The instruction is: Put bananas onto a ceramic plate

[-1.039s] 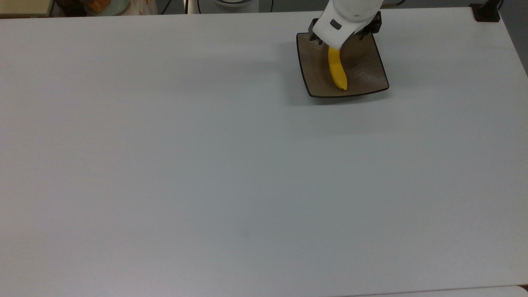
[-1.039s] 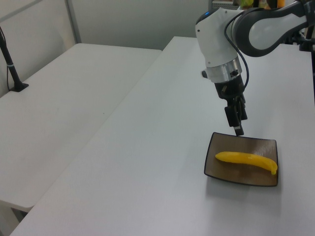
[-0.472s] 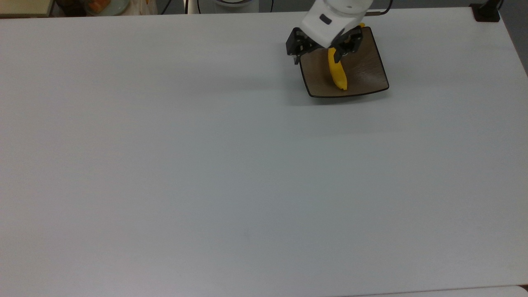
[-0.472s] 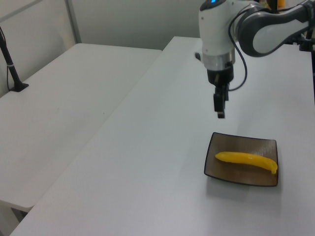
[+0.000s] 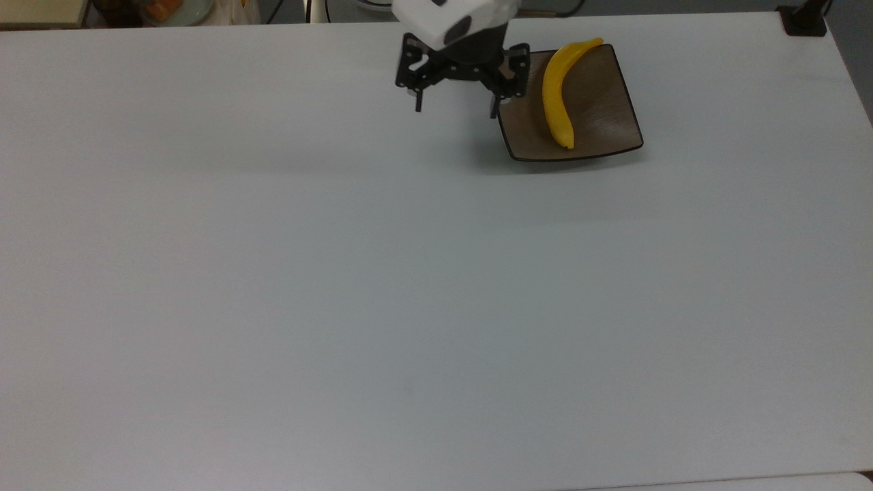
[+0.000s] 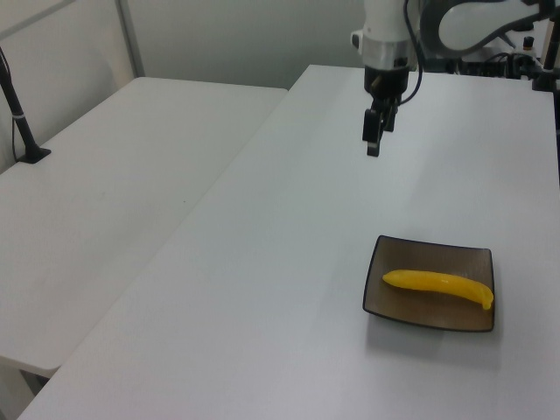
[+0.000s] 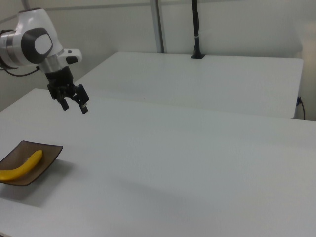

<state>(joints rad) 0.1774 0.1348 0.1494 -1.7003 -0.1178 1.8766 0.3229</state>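
Your claw [image 5: 455,109] hangs released and empty above the bare bench [image 5: 341,286], off to the top view's left of the ceramic plate [image 5: 607,102], so the step in hand looks like the retreat: lift it straight up and away from the plate's rim, with no sweep back over the fruit. The banana [image 5: 559,92] lies along the plate's dipped centre, smooth bright yellow and curved, its stem apparently reaching past the far black rim in the top view, though I can't tell whether it touches that rim
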